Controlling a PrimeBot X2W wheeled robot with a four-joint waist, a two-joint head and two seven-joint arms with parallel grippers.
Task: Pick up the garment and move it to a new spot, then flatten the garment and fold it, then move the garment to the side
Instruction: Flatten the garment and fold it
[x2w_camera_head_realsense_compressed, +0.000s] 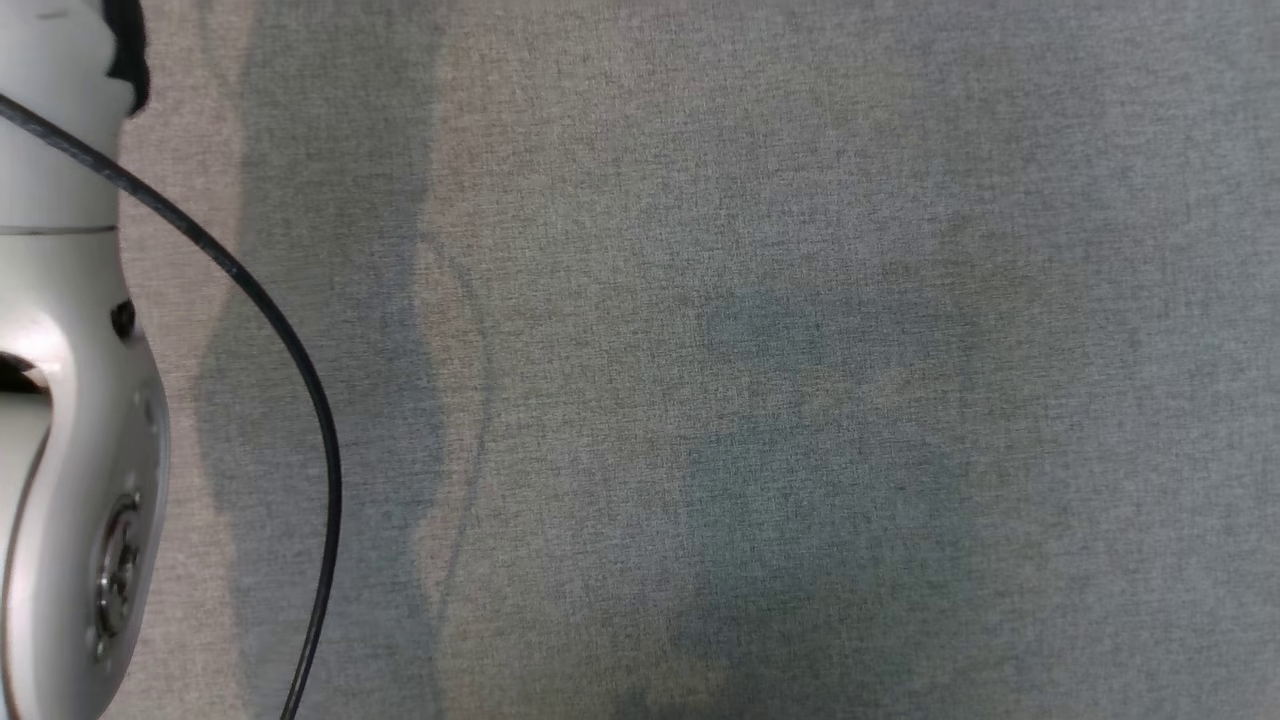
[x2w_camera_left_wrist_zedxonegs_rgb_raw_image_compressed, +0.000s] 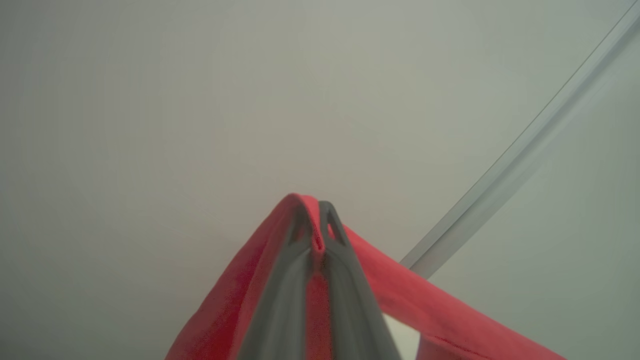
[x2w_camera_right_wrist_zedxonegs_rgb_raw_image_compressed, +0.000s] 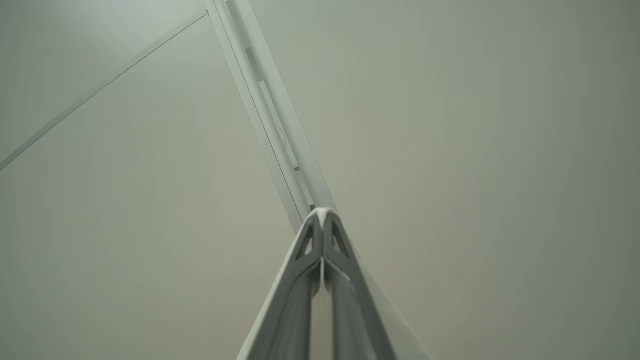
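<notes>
On the head view I see the grey fabric-covered counter (x2w_camera_head_realsense_compressed: 750, 300), with a pale forearm (x2w_camera_head_realsense_compressed: 70, 400) along the left edge and a black cable (x2w_camera_head_realsense_compressed: 300, 370) curving down beside it. On the left wrist view, my left hand (x2w_camera_left_wrist_zedxonegs_rgb_raw_image_compressed: 315, 212) is clenched on the red garment (x2w_camera_left_wrist_zedxonegs_rgb_raw_image_compressed: 235, 295). The cloth is pinched between the fingertips and drapes down both sides of the fingers, in front of a pale blank surface crossed by a light rail (x2w_camera_left_wrist_zedxonegs_rgb_raw_image_compressed: 520, 160). On the right wrist view, my right hand (x2w_camera_right_wrist_zedxonegs_rgb_raw_image_compressed: 323, 215) is clenched tight on a white part of the cloth, pointing at a pale surface with a white track (x2w_camera_right_wrist_zedxonegs_rgb_raw_image_compressed: 270, 115).
</notes>
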